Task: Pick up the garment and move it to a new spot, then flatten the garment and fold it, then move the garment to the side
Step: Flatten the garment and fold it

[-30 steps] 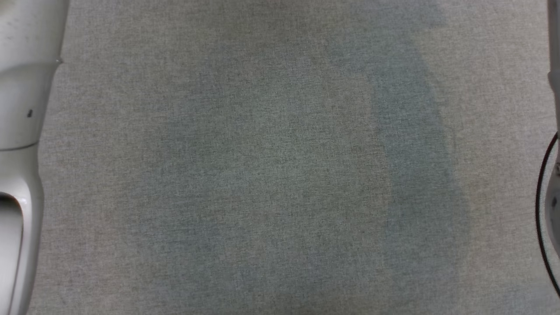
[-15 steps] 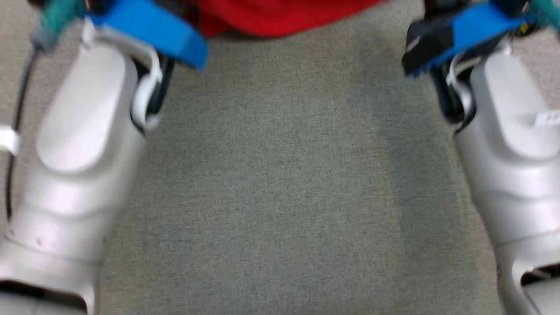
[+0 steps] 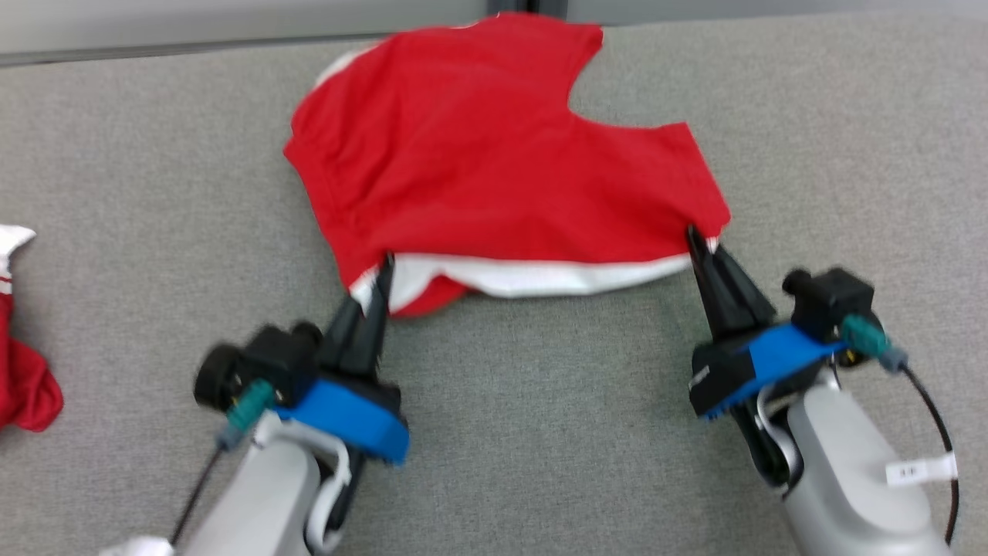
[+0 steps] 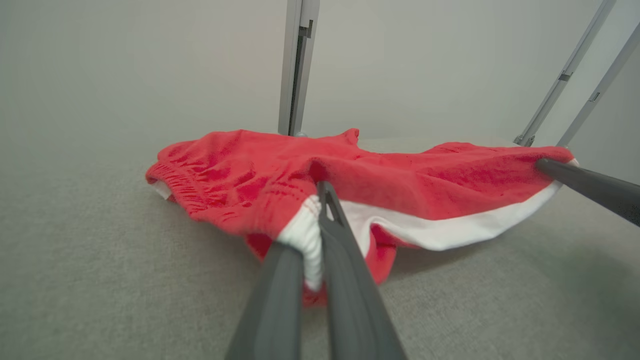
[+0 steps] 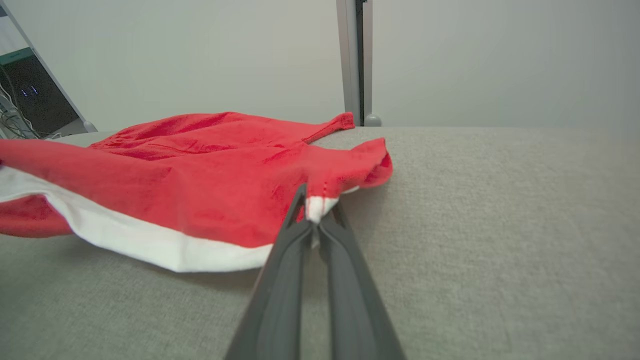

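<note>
The grey woven worktop (image 3: 540, 432) ends at a pale wall with a grey metal post (image 5: 355, 60). A red cloth garment with a white band (image 3: 494, 170) lies spread at the far side, its back part reaching the far edge. The left jaws are clamped on its near-left corner and the right jaws on its near-right corner, the white hem stretched between them. Bare worktop lies nearer the robot and to the right. A second red-and-white cloth (image 3: 23, 371) sits well apart at the left.
</note>
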Tool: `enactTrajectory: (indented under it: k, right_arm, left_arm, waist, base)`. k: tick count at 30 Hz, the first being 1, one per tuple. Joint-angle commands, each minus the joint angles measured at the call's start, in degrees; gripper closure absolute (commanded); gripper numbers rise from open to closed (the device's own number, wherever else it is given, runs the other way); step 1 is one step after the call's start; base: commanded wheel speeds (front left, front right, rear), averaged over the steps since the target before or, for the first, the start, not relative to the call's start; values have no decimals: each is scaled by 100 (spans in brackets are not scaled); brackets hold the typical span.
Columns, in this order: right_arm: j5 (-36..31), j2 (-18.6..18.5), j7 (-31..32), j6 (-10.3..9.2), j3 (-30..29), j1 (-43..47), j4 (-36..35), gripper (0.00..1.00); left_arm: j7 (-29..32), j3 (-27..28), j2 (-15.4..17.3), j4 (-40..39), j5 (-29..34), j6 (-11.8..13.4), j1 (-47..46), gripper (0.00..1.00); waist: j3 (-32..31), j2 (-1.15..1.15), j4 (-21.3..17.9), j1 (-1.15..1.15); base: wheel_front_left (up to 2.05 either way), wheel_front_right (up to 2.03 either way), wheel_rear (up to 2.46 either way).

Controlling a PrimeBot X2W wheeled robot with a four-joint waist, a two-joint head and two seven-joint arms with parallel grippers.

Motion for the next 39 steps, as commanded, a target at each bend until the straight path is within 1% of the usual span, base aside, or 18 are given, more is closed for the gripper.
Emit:
enactTrajectory:
  k: [1,6,11,16,21,24,28,33,39]
  right_arm:
    - [61,-53,-31,1,-15,339,-79,100]
    - [132,-56,-31,2,-73,1167,-292,100]
    - [146,-35,64,2,-162,1932,-688,100]
    - [86,21,272,1,-470,2619,-1233,100]
    - [-4,91,538,2,-660,3001,-1712,100]
    - [-84,112,620,1,-758,3062,-1882,100]
    - [-171,39,697,1,-894,2941,-2027,100]
    - [-212,-99,736,1,-1145,2586,-2127,100]
    - [-241,-322,912,0,-1163,1847,-2110,100]
  left_arm:
    - [-26,-96,0,-37,55,-24,307,100]
    - [-26,-65,11,-170,-36,69,1156,100]
    - [-26,-122,119,-418,3,147,1758,100]
    - [-26,-216,185,-585,-13,159,2079,100]
    - [12,-257,168,-685,-34,204,2178,100]
    - [21,-287,143,-702,-37,210,2159,100]
    - [16,-282,110,-727,-47,221,2029,100]
    - [7,-252,88,-691,-38,174,1818,100]
    - [-9,-169,6,-717,2,128,1305,100]
  waist:
    - [-195,0,-47,2]
    - [-528,0,-33,2]
    - [-764,0,14,2]
    - [-937,0,102,2]
    - [-1008,0,149,2]
    - [-1031,0,182,2]
    - [-995,0,262,2]
    - [-894,0,429,2]
    - [-586,0,657,2]
  base:
    - [0,0,0]
    - [0,0,0]
    - [0,0,0]
    - [0,0,0]
    - [0,0,0]
    - [0,0,0]
    - [0,0,0]
    - [0,0,0]
    - [0,0,0]
